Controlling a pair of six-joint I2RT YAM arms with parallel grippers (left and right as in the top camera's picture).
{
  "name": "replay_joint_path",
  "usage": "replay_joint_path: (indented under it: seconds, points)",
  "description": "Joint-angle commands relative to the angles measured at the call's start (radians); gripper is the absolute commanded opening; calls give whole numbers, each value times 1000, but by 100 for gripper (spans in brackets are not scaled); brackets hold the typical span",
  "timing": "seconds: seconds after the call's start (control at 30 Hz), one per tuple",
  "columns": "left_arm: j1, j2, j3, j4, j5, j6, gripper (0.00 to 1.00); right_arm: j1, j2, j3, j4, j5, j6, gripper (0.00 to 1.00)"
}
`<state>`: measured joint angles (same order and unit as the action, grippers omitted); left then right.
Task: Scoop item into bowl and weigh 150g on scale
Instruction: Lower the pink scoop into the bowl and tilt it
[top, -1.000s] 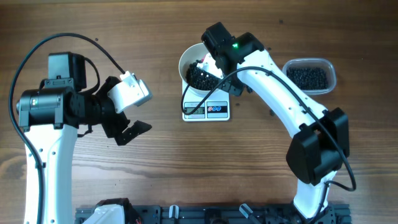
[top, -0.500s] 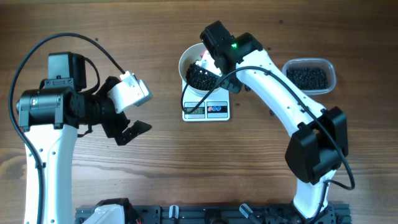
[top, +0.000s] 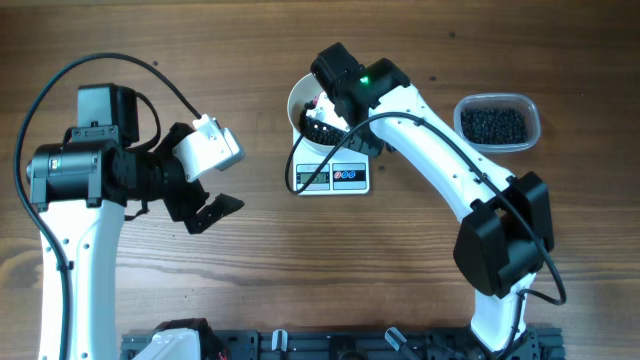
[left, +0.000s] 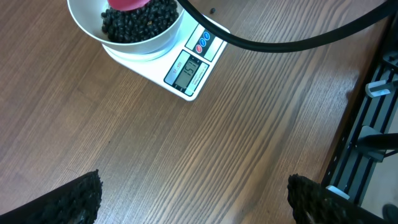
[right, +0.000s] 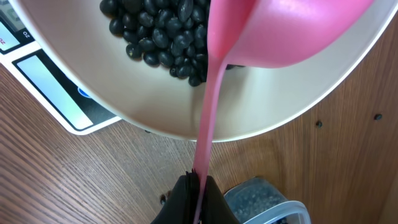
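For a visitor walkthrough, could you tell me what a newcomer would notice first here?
A pink scoop, pinched by its handle in the right fingers, hangs over the white bowl of black beans on the scale at centre. The left fingers gape wide, empty, at the left.
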<state>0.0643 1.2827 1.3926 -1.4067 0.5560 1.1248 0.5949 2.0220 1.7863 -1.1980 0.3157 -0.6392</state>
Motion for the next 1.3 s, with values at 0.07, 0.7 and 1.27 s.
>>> replay_joint_path:
  seconds: [0.07, 0.7, 1.27]
  points:
    - [4, -10, 19, 0, 22, 20, 100, 2, 18, -8, 35, 80, -17, 4]
    - [4, -10, 19, 0, 22, 20, 100, 0, 19, -8, 27, 5, -16, 4]
    - [4, -10, 19, 0, 22, 20, 100, 2, 23, -6, 11, -48, -12, 4]
